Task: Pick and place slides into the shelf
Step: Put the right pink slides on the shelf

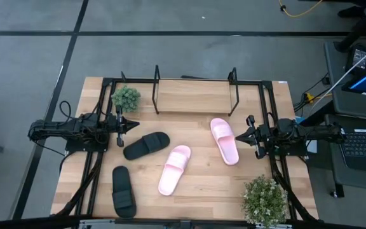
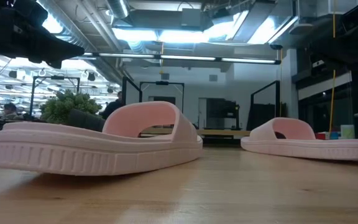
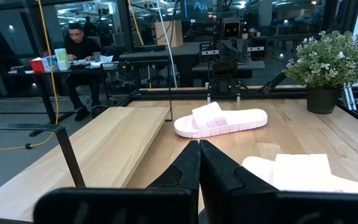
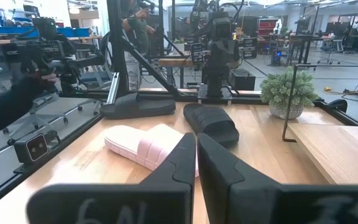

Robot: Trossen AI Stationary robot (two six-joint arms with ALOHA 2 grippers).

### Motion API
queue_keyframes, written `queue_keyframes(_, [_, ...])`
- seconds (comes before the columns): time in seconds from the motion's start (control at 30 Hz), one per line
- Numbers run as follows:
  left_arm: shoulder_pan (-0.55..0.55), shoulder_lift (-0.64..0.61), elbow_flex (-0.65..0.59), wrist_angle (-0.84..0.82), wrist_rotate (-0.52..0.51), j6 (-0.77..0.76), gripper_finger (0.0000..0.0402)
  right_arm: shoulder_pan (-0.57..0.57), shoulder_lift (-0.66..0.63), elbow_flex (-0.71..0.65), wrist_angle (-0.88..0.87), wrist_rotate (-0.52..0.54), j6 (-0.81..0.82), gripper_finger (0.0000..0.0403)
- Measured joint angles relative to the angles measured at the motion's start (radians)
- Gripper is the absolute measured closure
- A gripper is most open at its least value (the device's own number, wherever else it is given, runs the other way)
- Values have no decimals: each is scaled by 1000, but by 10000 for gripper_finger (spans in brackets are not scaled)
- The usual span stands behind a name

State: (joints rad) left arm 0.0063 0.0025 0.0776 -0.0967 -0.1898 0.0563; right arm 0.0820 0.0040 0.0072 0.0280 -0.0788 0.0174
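Observation:
Four slides lie sole down on the wooden table. One pink slide (image 1: 175, 169) lies at the middle, and also shows in the low view (image 2: 98, 146). The other pink slide (image 1: 224, 140) lies nearer the right arm (image 3: 220, 121). One black slide (image 1: 146, 145) lies left of the middle, the other (image 1: 123, 191) toward the near left. The shelf (image 1: 196, 95), a light board between thin black wire uprights, stands at the far middle with nothing on it. My left gripper (image 1: 129, 125) is shut and empty beside the first black slide. My right gripper (image 1: 240, 135) is shut and empty beside the right pink slide.
A potted plant (image 1: 126, 97) stands left of the shelf, and another (image 1: 265, 200) at the near right corner. Black frame rails (image 1: 100, 127) run along both table sides. A person (image 3: 79, 46) sits at a desk beyond the table.

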Motion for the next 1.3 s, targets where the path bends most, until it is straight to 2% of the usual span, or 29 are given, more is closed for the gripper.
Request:
queue_keyframes(0.27, [0,0,0,1,0,0,401,0,0,0,0,6,0,382])
queue_keyframes(0.5, [0,0,0,1,0,5,401,0,0,0,-3,80,-17,382])
queue_keyframes(0.67, [0,0,0,12,5,-3,401,0,0,0,-4,87,-61,382])
queue_keyframes(0.8, [0,0,0,46,137,-2,401,0,0,0,-4,85,-3,382])
queue_keyframes(0.9, [0,0,0,57,250,5,401,0,0,0,-5,52,2,382])
queue_keyframes(0.97, [0,0,0,56,282,6,401,0,0,0,-4,26,4,382])
queue_keyframes(1.17, [0,0,0,51,256,3,401,0,0,0,0,-7,3,387])
queue_keyframes(1.3, [0,13,0,13,229,-15,401,0,1,0,19,-113,-50,397])
